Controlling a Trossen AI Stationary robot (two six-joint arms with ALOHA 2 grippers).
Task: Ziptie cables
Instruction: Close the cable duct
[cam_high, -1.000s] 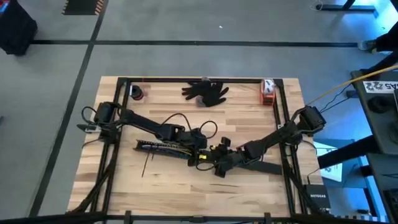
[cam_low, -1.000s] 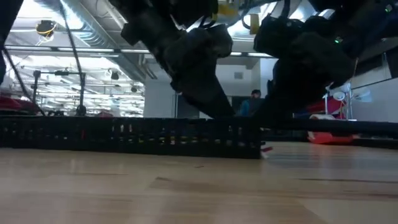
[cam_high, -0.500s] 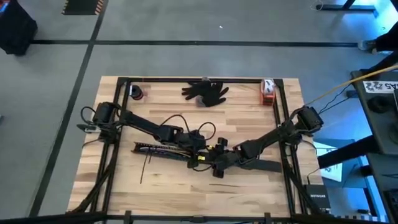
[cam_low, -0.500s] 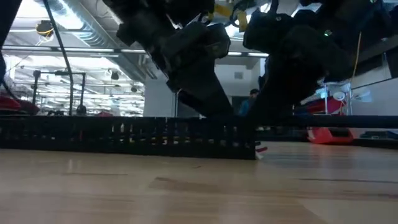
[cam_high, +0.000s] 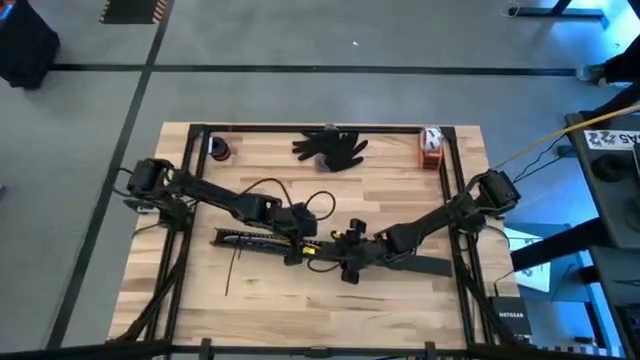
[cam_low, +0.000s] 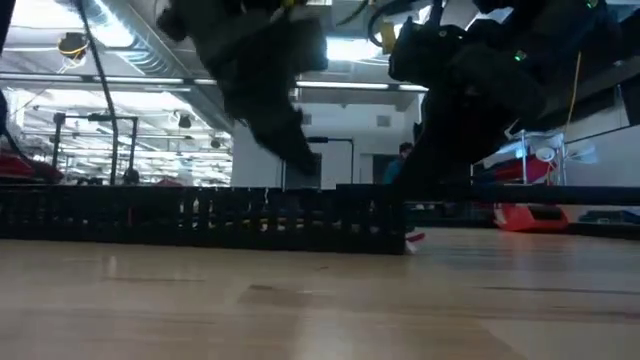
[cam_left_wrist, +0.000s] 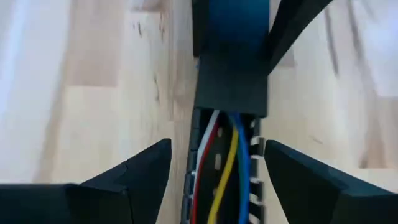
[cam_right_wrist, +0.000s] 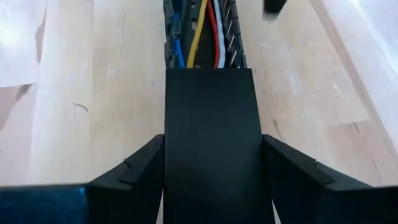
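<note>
Both tools straddle the slotted cable duct: right tool grips its cover, left tool open over the cables; cover placement seems underway, needing alignment next.

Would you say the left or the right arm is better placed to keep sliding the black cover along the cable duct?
Probably the right. The right gripper straddles the black cover, which sits between its fingers over the cables. The left gripper stands open astride the uncovered slotted duct.
</note>
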